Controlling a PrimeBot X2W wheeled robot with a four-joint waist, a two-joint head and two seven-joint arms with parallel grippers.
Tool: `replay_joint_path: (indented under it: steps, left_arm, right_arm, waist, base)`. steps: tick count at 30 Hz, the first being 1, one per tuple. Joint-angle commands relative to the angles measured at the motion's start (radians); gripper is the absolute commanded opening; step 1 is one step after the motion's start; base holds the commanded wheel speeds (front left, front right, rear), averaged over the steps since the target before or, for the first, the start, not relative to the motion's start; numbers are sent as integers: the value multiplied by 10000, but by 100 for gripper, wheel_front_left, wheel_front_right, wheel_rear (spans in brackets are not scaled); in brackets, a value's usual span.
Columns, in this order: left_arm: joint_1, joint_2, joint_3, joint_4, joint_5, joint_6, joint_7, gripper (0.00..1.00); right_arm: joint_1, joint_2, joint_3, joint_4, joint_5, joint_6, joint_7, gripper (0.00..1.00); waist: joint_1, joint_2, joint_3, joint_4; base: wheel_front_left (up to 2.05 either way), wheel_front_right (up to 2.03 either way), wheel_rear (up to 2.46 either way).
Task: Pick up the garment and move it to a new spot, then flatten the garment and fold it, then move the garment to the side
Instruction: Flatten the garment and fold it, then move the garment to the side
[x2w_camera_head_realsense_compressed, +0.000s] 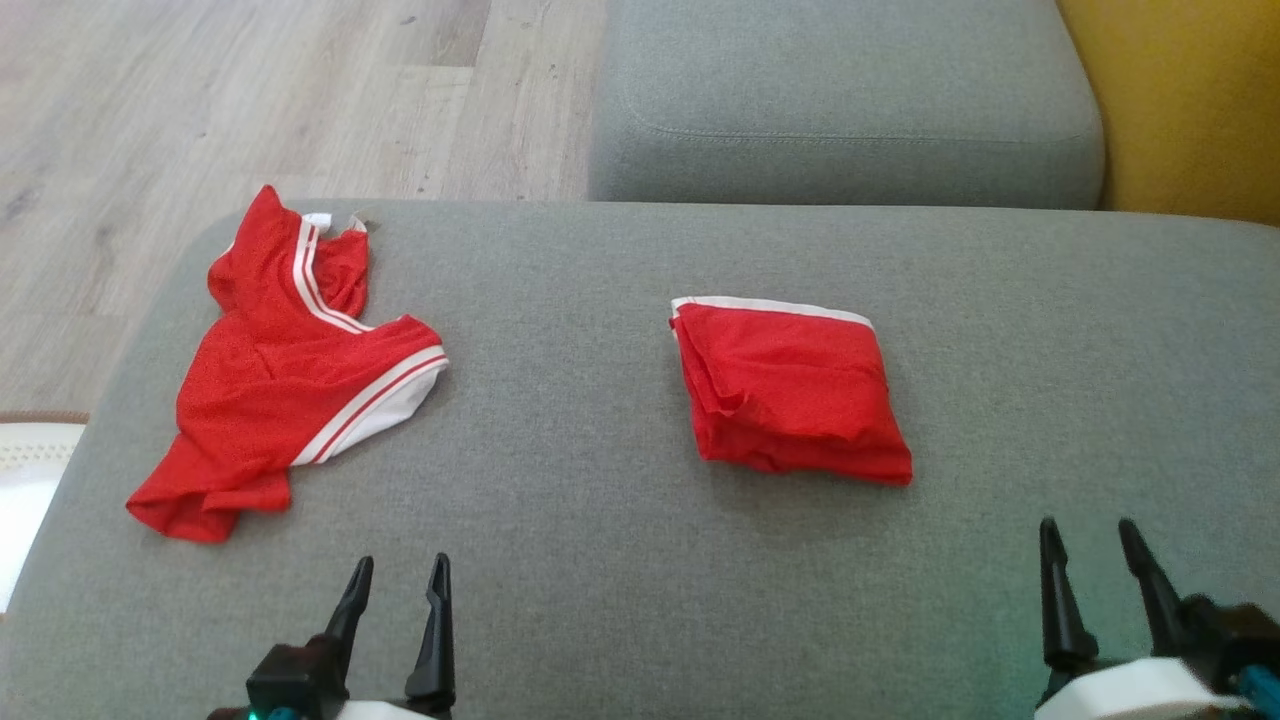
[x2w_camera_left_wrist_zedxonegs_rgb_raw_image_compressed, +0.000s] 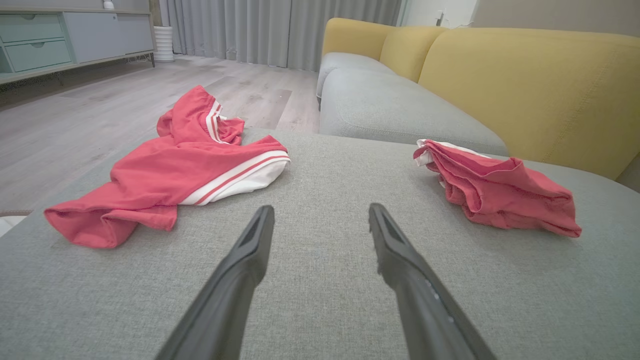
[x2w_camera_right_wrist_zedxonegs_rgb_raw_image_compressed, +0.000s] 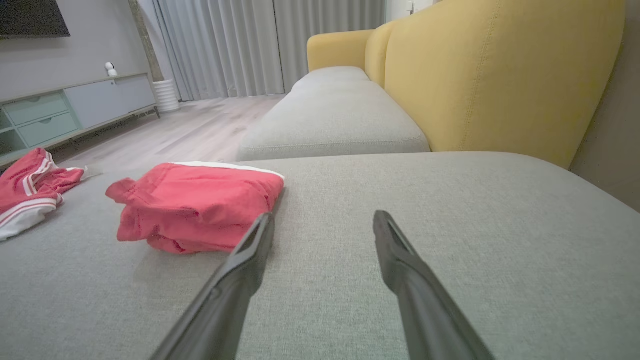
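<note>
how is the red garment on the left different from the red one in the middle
The left garment lies spread out and rumpled; the middle garment is folded into a compact bundle. The left garment shows red-and-white striped trim; the middle garment shows a plain white edge. Both are red and rest on the grey cushion.

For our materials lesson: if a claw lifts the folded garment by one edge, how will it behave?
The folded red garment would probably flop and unfold: its layers lie loose and wrinkled. It looks light, being thin cloth. Pushed, it may bunch rather than slide on the textured grey cushion.
</note>
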Motion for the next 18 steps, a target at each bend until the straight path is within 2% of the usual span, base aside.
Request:
replay_joint_path:
  steps: [1, 14, 18]
  left_arm:
    - [-281, -37, 368, -306, 79, -52, -120, 100]
    - [-171, -96, 564, -331, 169, -163, -120, 100]
    - [-216, -105, 571, -335, 167, -182, -120, 100]
  right_arm:
    - [-294, -106, 159, -256, -127, 67, -156, 100]
    - [-428, 73, 172, 630, -388, 67, -379, 100]
    - [-901, 94, 510, 606, 920, 67, 328, 100]
  waist:
    - [1, -1, -9, -14]
    - [1, -1, -97, -170]
    - [1, -1, 53, -236]
  base:
    - [0, 0, 0]
    - [0, 0, 0]
    - [0, 0, 0]
